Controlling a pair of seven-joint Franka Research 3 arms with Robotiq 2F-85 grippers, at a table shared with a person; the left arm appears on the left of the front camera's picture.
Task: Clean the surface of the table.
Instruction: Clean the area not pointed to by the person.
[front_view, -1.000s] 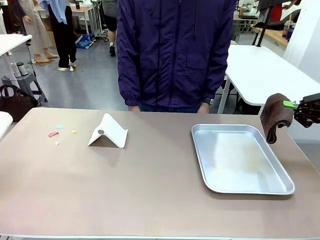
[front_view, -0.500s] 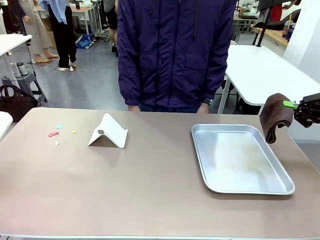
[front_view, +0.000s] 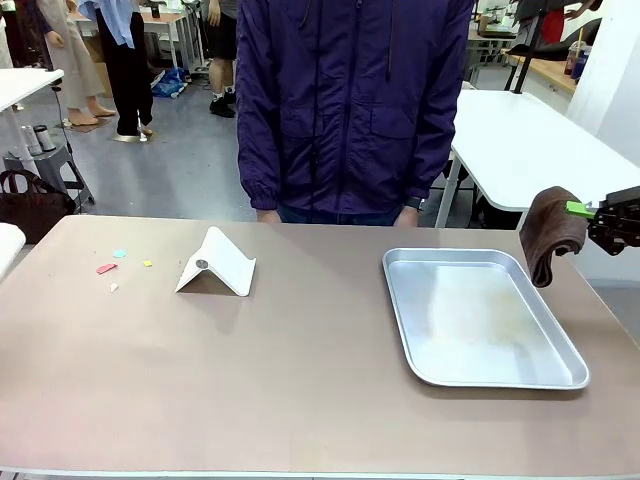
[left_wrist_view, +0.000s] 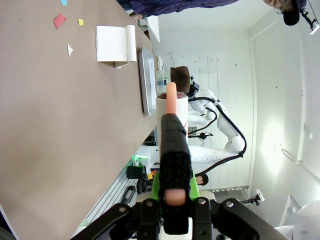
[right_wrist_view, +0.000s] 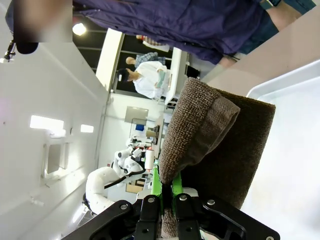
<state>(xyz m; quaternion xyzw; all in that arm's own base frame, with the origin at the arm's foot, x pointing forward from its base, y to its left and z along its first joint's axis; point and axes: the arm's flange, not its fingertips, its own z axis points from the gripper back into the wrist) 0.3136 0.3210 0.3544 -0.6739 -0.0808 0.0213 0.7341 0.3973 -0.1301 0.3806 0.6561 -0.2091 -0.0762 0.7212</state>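
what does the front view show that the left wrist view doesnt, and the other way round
From the front view: a black bag on the floor and a white side table.
From the left wrist view: the left gripper shut on the handle of a white lint roller, and the right arm along its length.
Shared: the person standing at the far edge, the table, the metal tray, the white folded stand, the coloured scraps, and the brown cloth held by the right gripper.
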